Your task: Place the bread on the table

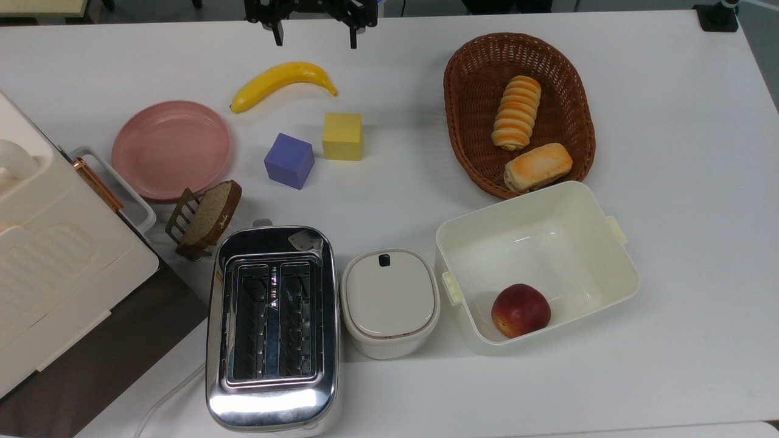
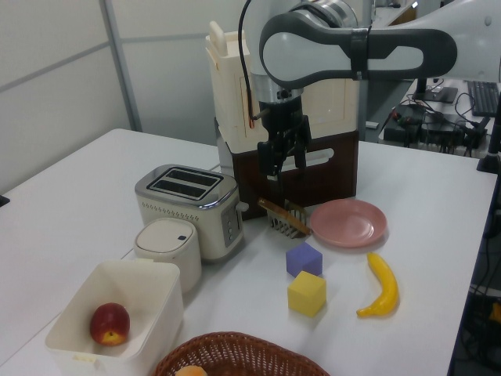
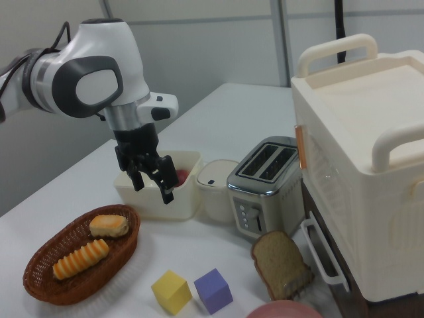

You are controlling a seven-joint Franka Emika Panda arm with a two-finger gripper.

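The bread (image 1: 516,112), a long roll with orange and cream stripes, lies inside the brown wicker basket (image 1: 462,91) on the white table (image 1: 681,152). In the right view the bread (image 3: 81,258) rests in the basket (image 3: 40,281) in front of a short golden bun. My gripper (image 1: 316,38) hangs at the top view's upper edge, beyond the banana and well to the left of the basket. It is open with nothing between its fingers. In the right view the gripper (image 3: 154,191) hovers high above the table, up and right of the basket. In the left view the gripper (image 2: 282,163) hangs above the toast rack.
A golden bun (image 1: 538,165) shares the basket. A banana (image 1: 281,82), yellow cube (image 1: 342,136), purple cube (image 1: 289,160) and pink plate (image 1: 171,149) lie mid-table. A toast slice in a rack (image 1: 210,216), toaster (image 1: 272,322), lidded pot (image 1: 389,301), white bin (image 1: 614,286) with an apple (image 1: 520,310) and cream cabinet (image 1: 55,261) stand nearby.
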